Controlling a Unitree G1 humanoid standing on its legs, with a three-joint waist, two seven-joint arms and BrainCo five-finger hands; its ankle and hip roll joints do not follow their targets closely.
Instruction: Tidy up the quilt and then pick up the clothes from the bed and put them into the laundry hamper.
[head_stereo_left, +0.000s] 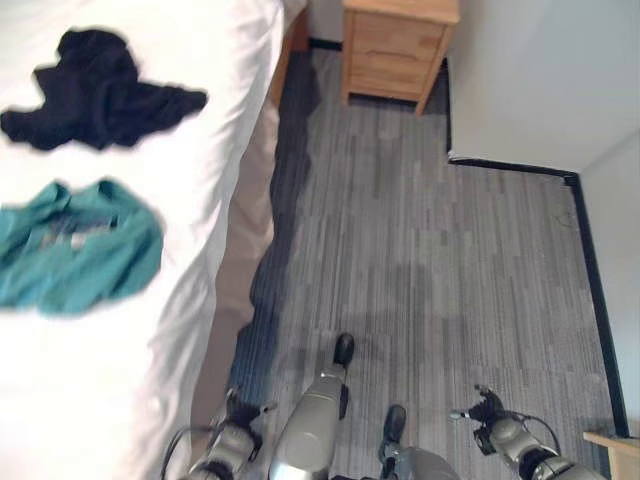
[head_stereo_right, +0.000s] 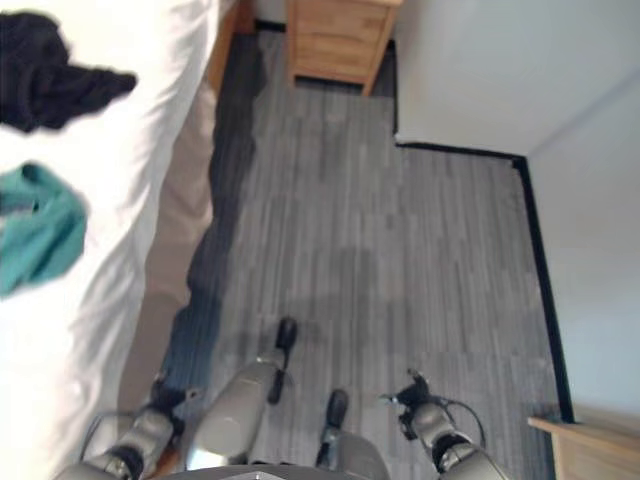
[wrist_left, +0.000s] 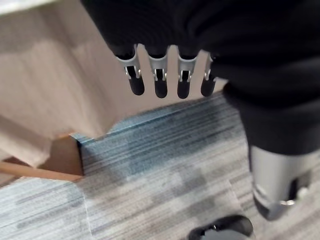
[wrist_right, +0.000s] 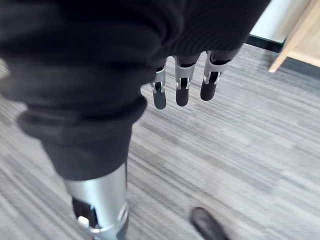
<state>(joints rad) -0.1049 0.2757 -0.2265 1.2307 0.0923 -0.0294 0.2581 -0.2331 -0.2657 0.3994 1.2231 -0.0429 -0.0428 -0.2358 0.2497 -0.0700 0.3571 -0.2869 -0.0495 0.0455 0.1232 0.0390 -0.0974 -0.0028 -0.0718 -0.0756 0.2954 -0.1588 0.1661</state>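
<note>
Grey plank flooring (head_stereo_left: 450, 270) runs beside the bed (head_stereo_left: 235, 175), whose white quilt (head_stereo_left: 190, 300) drapes over the edge; a wooden nightstand (head_stereo_left: 395, 50) stands against the far wall. On the quilt lie the task's garments: a black garment (head_stereo_left: 95, 95) farther up and a teal garment (head_stereo_left: 75, 245) nearer to me, apart from each other. I see no hamper. My left hand (wrist_left: 160, 75) hangs low beside the bed's side, fingers straight and slightly spread, holding nothing. My right hand (wrist_right: 182, 82) hangs over open floor, fingers likewise relaxed and empty. I judge the step in hand to be the approach, with the quilt not yet tidied. To do it well, I would turn toward the bed first, raise both hands above the quilt's edge before reaching, and smooth from the near hem outward. The garments should be left undisturbed or lifted one at a time, pinching bunched cloth rather than a flat layer, lest the quilt come up too.
</note>
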